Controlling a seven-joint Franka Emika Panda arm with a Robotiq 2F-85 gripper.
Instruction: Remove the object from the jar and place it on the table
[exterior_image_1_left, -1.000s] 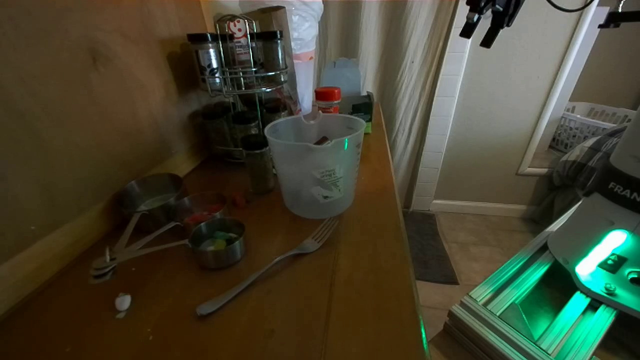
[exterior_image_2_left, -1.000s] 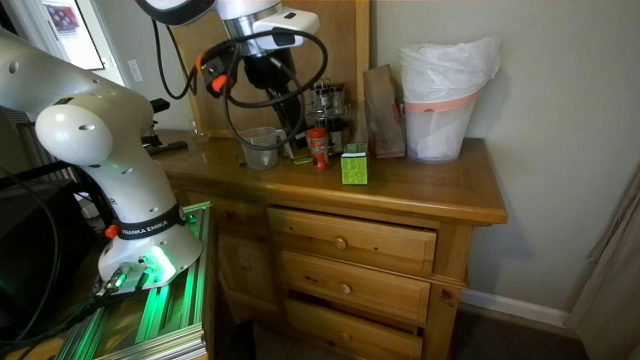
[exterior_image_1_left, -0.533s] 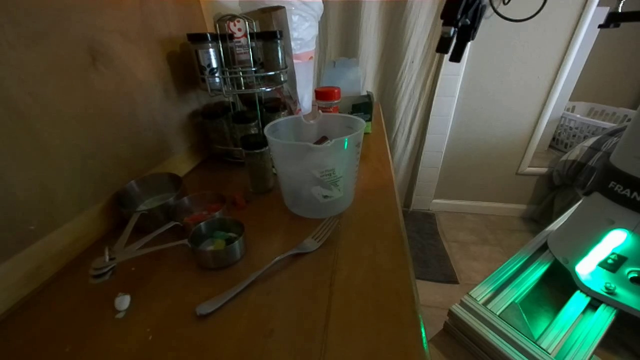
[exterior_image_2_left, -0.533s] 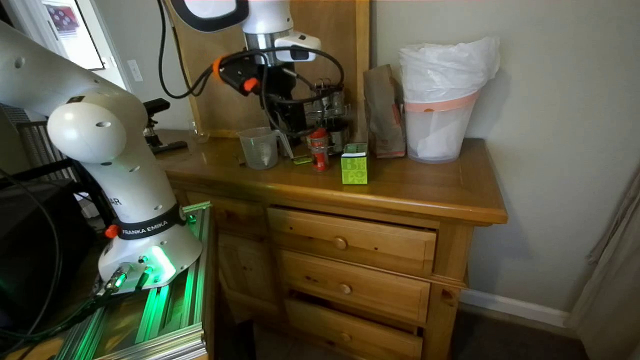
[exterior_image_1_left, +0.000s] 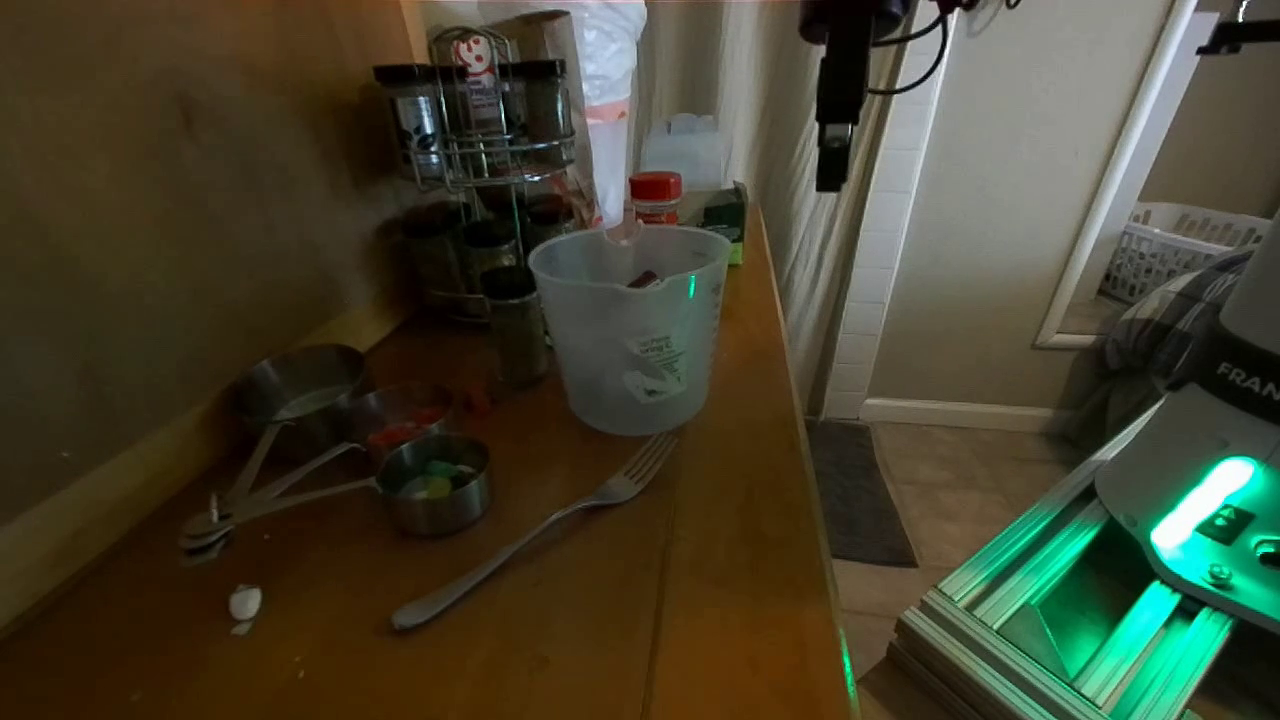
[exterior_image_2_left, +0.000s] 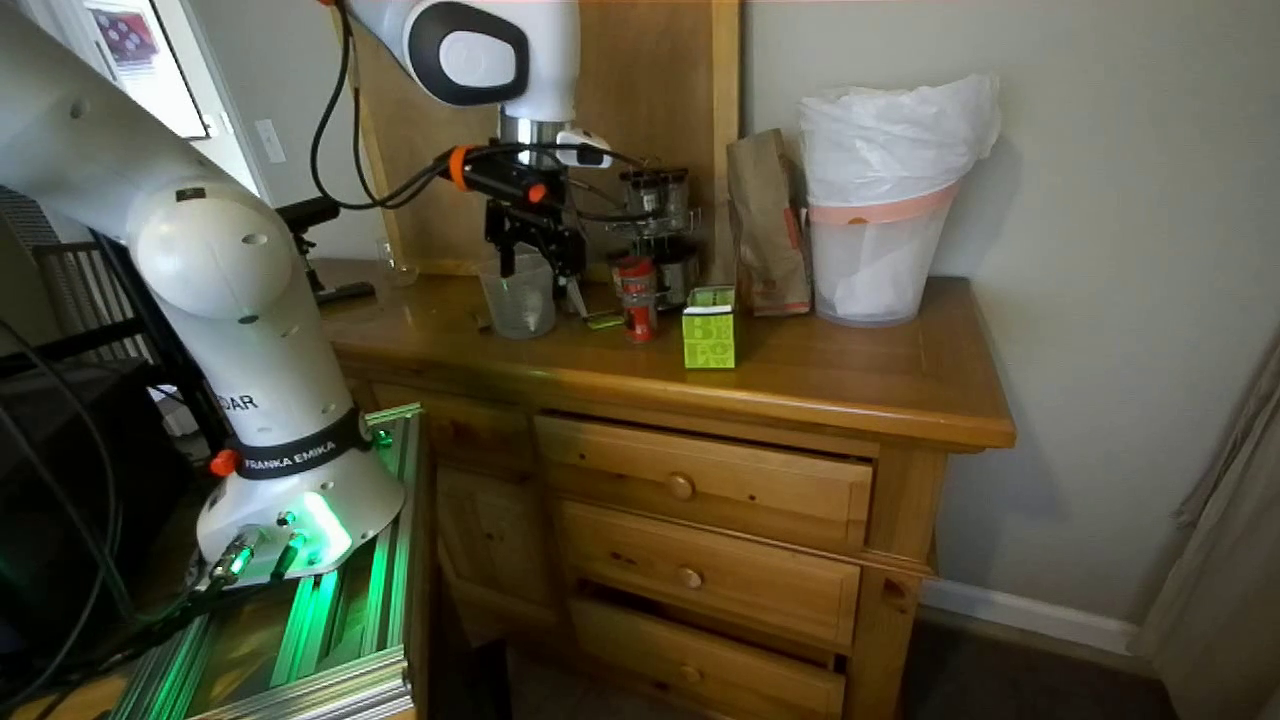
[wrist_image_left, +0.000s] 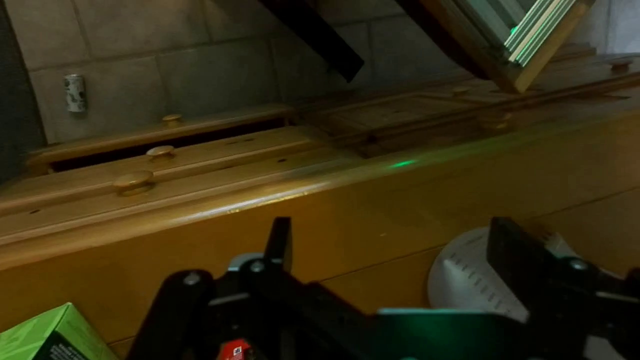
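The jar (exterior_image_1_left: 600, 345), a translucent whitish measuring jug, stands upright on the wooden table (exterior_image_1_left: 735, 560). It also shows in an exterior view (exterior_image_2_left: 522, 308) and in the wrist view (wrist_image_left: 462, 277). A small dark reddish-brown piece of an object (exterior_image_1_left: 644, 281) shows inside the jar near the rim; the rest is hidden. My gripper (exterior_image_2_left: 538, 268) is open and empty, pointing down in front of the jar's upper part in that view. In an exterior view the gripper (exterior_image_1_left: 833, 180) hangs higher than the jar, to its right. In the wrist view the gripper (wrist_image_left: 392, 227) has one finger overlapping the jar.
A fork (exterior_image_1_left: 540, 530) and steel measuring cups (exterior_image_1_left: 435, 490) lie before the jar. A spice rack (exterior_image_1_left: 485, 165), a loose spice jar (exterior_image_1_left: 517, 335), a red-capped bottle (exterior_image_2_left: 637, 300) and a green box (exterior_image_2_left: 709, 335) stand close by. A lined bin (exterior_image_2_left: 880, 250) stands farther along.
My gripper has come lower and closer to the jar and turned, so both fingers now show apart in an exterior view. The jar and the other things have not moved.
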